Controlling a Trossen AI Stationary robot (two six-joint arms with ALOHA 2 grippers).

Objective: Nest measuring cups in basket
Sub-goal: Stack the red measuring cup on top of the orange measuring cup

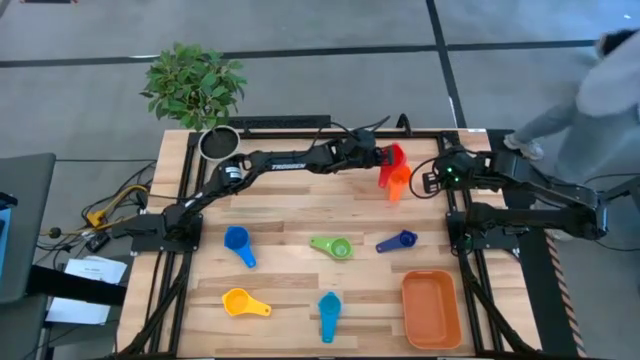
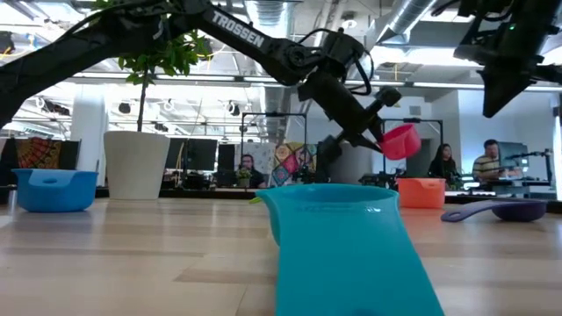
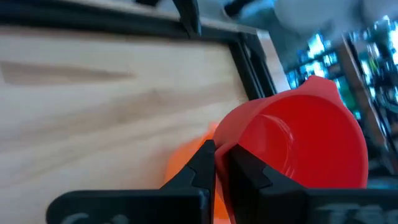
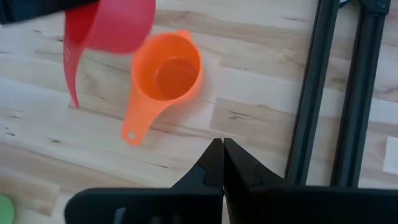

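My left gripper (image 1: 380, 157) reaches across to the table's far right and is shut on the red measuring cup (image 1: 393, 158), held in the air above the orange cup (image 1: 398, 184), which sits on its base, mouth up. My right gripper (image 4: 222, 146) hovers shut beside them, toward the right edge, with nothing in it. The blue cup (image 1: 238, 243), green cup (image 1: 333, 246), dark blue cup (image 1: 398, 241), yellow cup (image 1: 243, 302) and light blue cup (image 1: 329, 312) lie apart on the table. The orange basket (image 1: 432, 310) stands at the near right with nothing in it. My left gripper pinches the red cup's wall at its rim (image 3: 225, 148), one finger inside the bowl and one outside. The fingers come from the table's left, slanting a little downward. The cup is lifted clear and tilted, and its handle (image 4: 70, 74) sticks out free.
A white plant pot (image 1: 218, 142) with a leafy plant stands at the far left corner. Black frame rails (image 4: 311, 99) run along the right edge beside my right gripper. A person (image 1: 600, 90) stands beyond the far right corner.
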